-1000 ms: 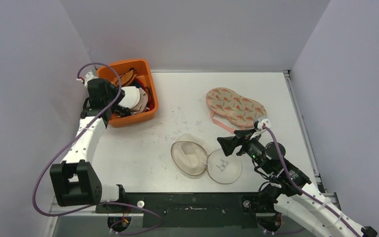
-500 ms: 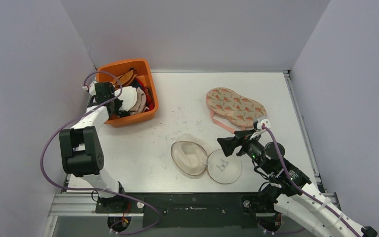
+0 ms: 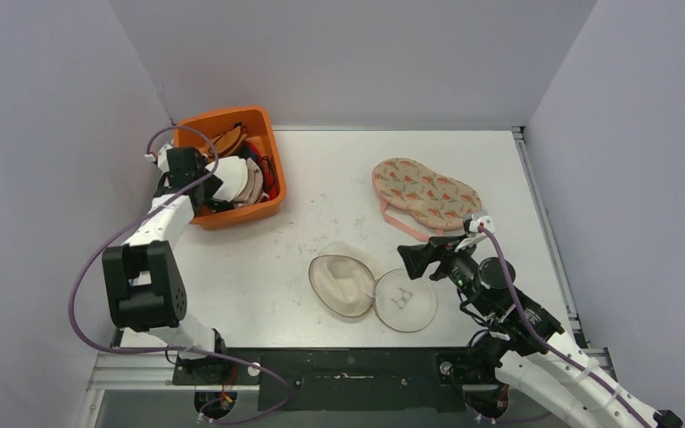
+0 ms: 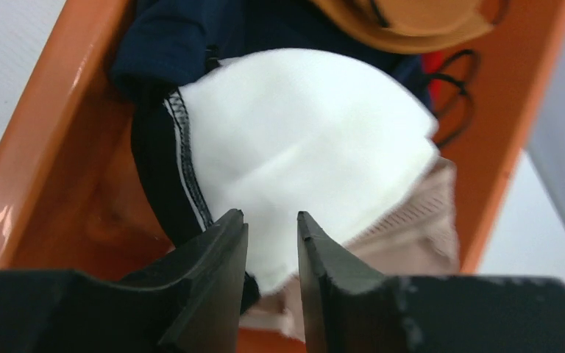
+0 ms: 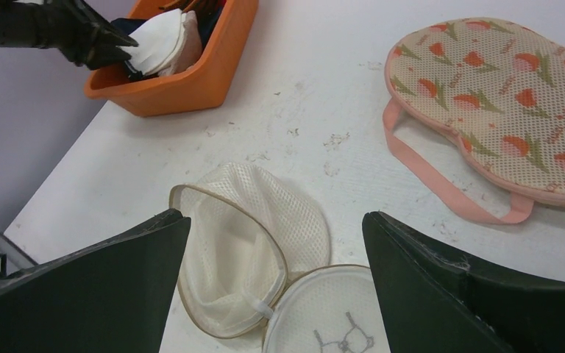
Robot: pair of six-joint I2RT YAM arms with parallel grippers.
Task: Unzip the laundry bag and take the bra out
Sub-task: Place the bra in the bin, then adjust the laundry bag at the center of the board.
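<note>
The cream mesh laundry bag (image 3: pixel 343 283) lies unzipped in the middle of the table, with its round lid (image 3: pixel 406 301) folded out to the right. In the right wrist view the bag (image 5: pixel 246 250) looks hollow. A white bra cup (image 4: pixel 301 140) rests on other garments in the orange bin (image 4: pixel 44 147). My left gripper (image 4: pixel 272 215) hovers just over that cup with its jaws a narrow gap apart and nothing pinched between them. From above, the left gripper (image 3: pixel 198 183) reaches into the bin (image 3: pixel 272 152). My right gripper (image 5: pixel 272 217) stands wide open above the bag.
A floral mesh bag (image 3: pixel 426 193) with a pink strap lies at the back right. The orange bin (image 5: pixel 191 81) holds dark, tan and beige clothing. Purple walls enclose the table on three sides.
The left arm has folded back, its elbow now near the table's left edge, while its gripper stays over the bin. The right gripper has drifted slightly to the right.
</note>
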